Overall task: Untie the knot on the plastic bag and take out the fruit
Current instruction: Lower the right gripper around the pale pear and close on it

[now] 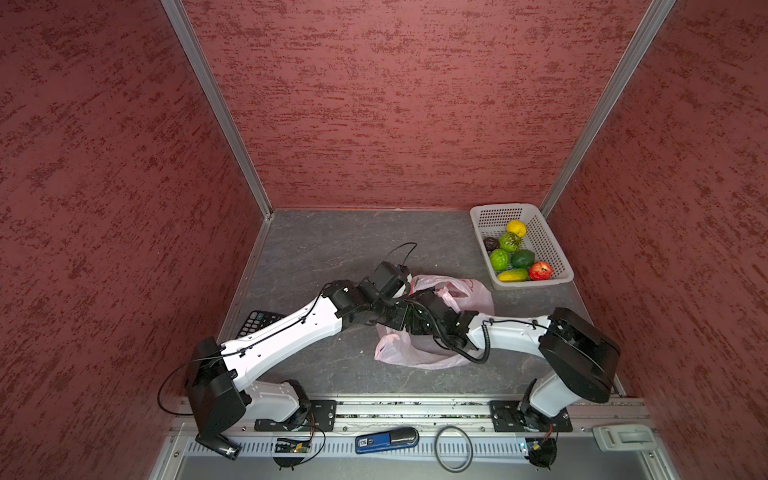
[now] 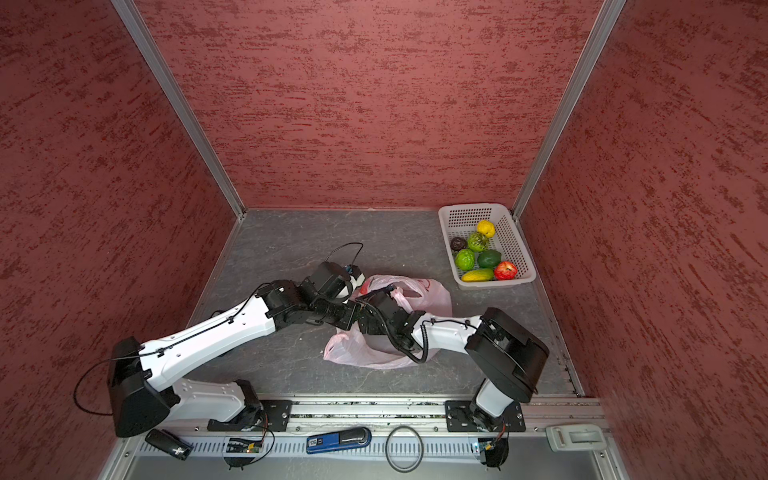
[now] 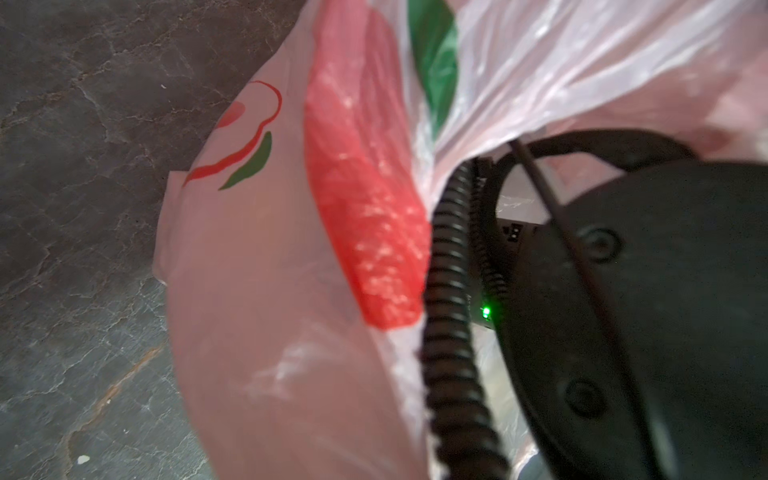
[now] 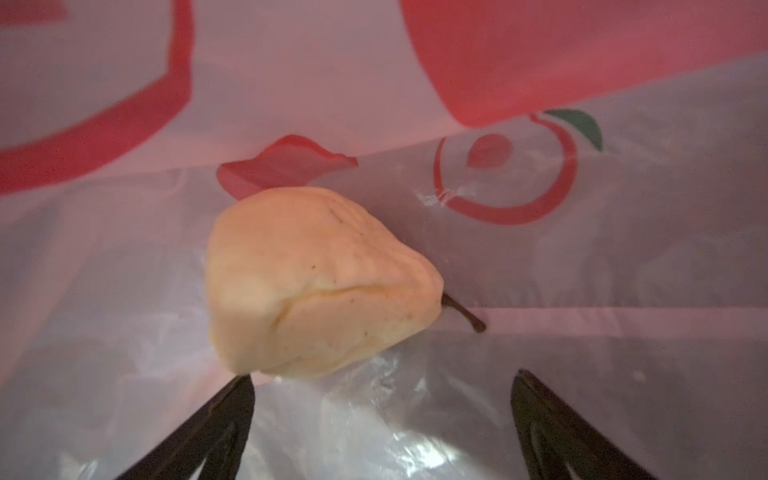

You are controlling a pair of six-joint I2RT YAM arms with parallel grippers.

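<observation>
Two robot arms meet over a thin pink plastic bag (image 1: 473, 291) lying crumpled in the middle of a grey table (image 1: 324, 249). In both top views the bag's mouth is open and a loose handle loop (image 1: 451, 297) lies slack; we see no tied knot.

At the far right corner stands a white perforated basket (image 1: 505, 206) holding seven fruits (image 1: 519, 258): yellow, dark purple, two bumpy green, one smooth green, red and one long yellow-green.

One cream-white fruit (image 4: 316, 282) is not yet out. The right wrist view shows it lying on the bag's inner floor, under a sagging layer of plastic printed in red.

The right end effector (image 4: 382, 376) is inside the bag, its two black fingers (image 4: 224, 415) spread wide and empty. The fruit lies just ahead of them, shifted toward one finger, whose tip is at or almost at the fruit's near edge. The fruit is pear-shaped, and its long axis, from blunt end to thin brown stem (image 4: 463, 311), runs across the reach, roughly along the line between the two fingertips.

The left end effector (image 1: 409, 289) sits at the bag's far left edge and is closed. It may be pinching the plastic, but we cannot tell.

We judge the right arm clearly nearer. It likely needs a short advance and a slight sideways shift to centre the fruit.
</observation>
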